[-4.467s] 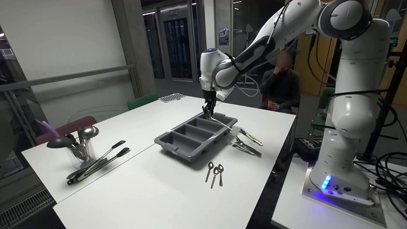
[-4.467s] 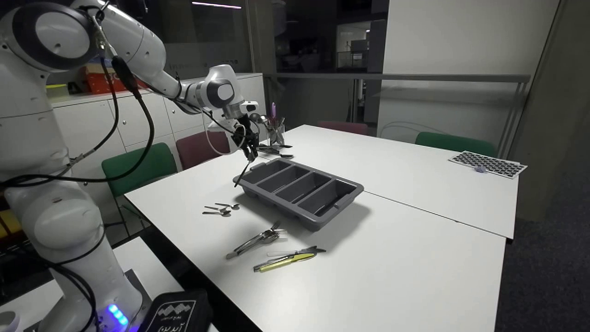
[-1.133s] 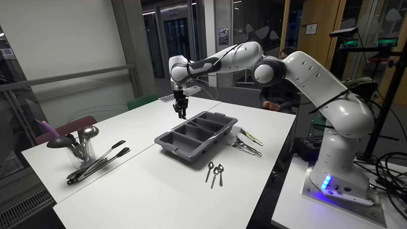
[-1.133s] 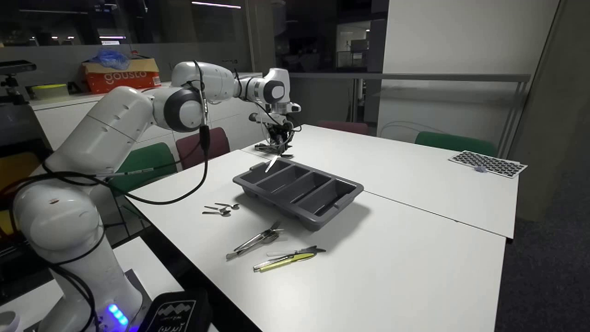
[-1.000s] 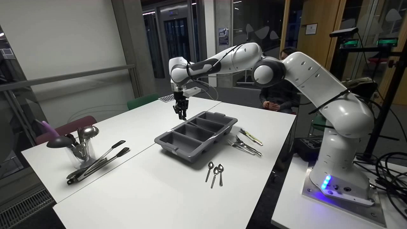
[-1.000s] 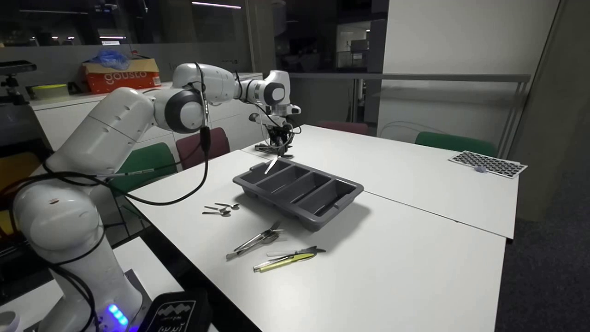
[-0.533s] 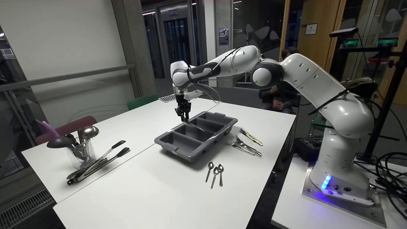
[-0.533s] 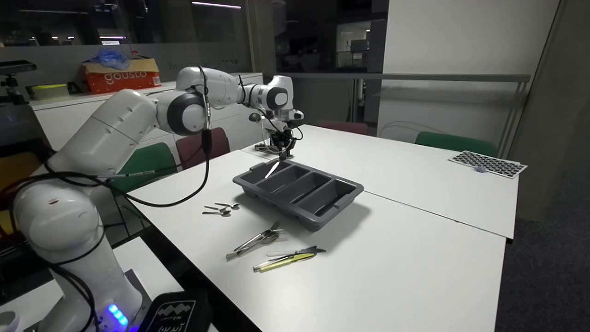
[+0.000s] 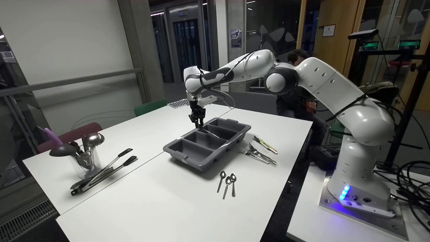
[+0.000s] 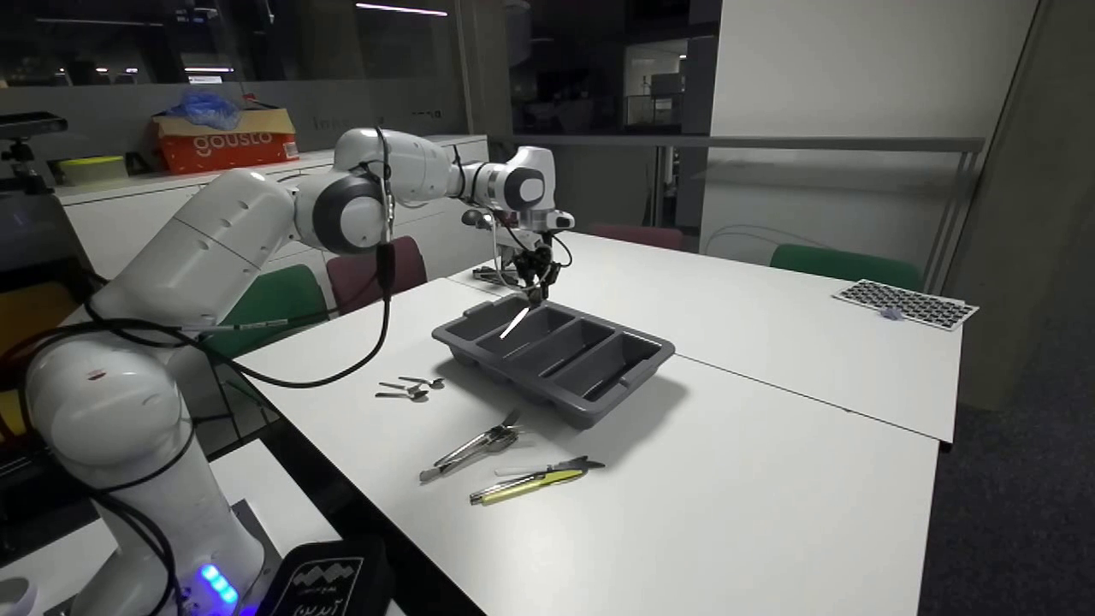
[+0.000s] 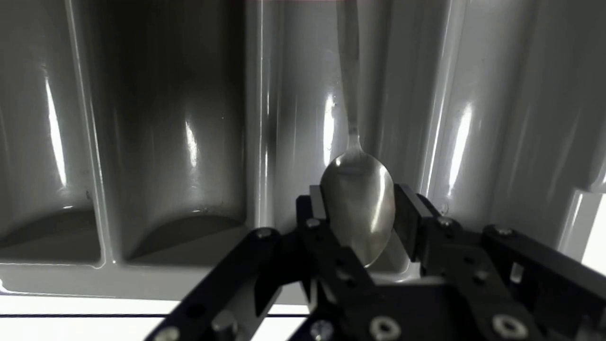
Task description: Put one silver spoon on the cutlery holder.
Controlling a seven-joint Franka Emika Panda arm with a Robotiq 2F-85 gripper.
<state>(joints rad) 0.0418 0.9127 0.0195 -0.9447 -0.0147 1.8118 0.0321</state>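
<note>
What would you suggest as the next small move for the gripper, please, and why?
I would probably lower the spoon a touch, without opening the fingers yet. They hold it by its wide end, and in the wrist view it lines up lengthwise with one compartment of the tray, though its height above the bottom is hard to judge.

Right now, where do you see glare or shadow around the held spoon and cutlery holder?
Wrist view: bright streaks on the held spoon and inside the cutlery holder; in an exterior view, a soft shadow beside it on the table.
</note>
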